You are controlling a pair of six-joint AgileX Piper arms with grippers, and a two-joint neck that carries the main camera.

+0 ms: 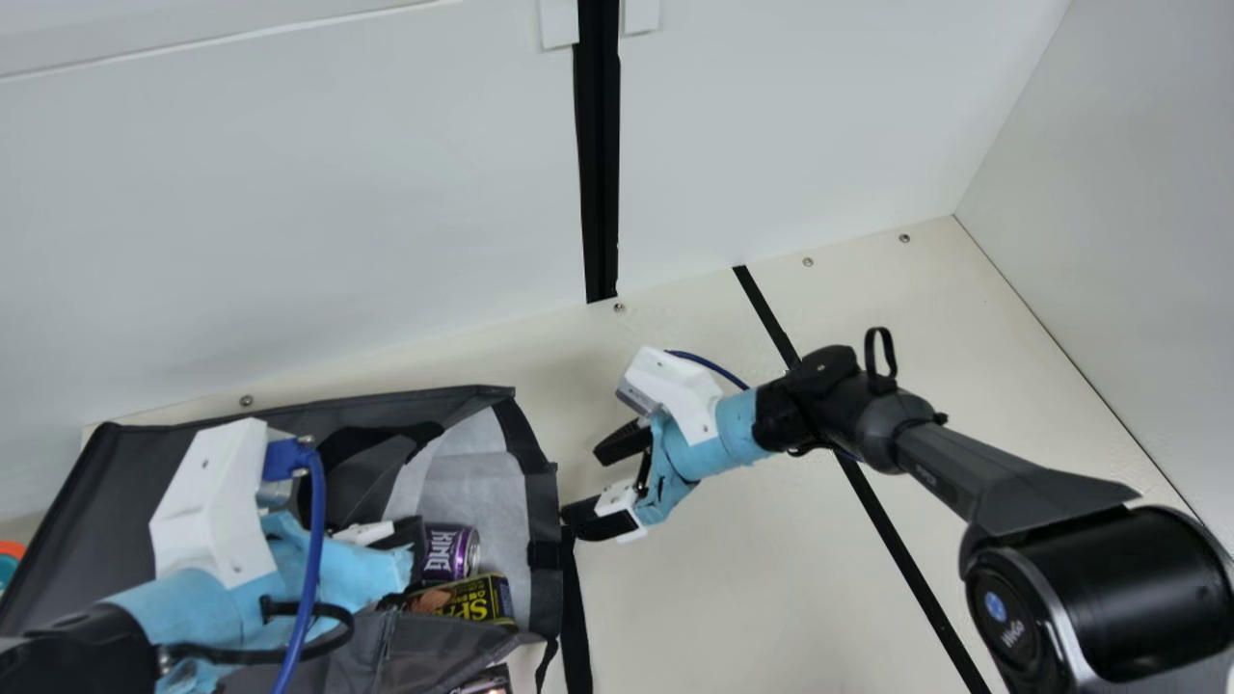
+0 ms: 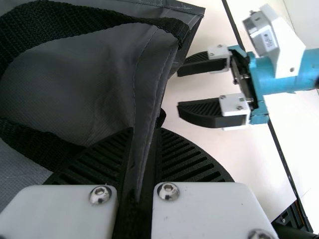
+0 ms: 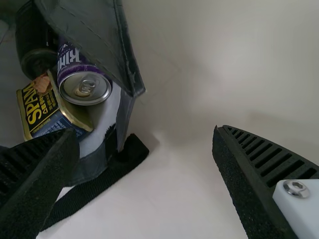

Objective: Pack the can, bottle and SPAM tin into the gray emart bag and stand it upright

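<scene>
Bag [image 1: 77,511] is seen in the main view toward the far left corner of the bench [image 1: 1003,308]; in the left wrist view its edge is pinched by the left gripper [image 2: 144,131], best done firmly while the mouth is raised. In the right wrist view the right gripper [image 3: 144,130], spread wide, should be closed on the rim alone, clear of the contents: one can [image 3: 84,89], one SPAM tin [image 3: 42,107], one dark cylinder [image 3: 37,42], perhaps the bottle.

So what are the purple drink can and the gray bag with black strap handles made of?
The purple drink can looks like thin printed metal, probably aluminium: its bare lid is silvery and shiny. The gray bag seems to be coated or laminated fabric, slightly glossy, with creases and stitched edges. Its black handles look like matte synthetic webbing, judging by the coarse weave.
</scene>
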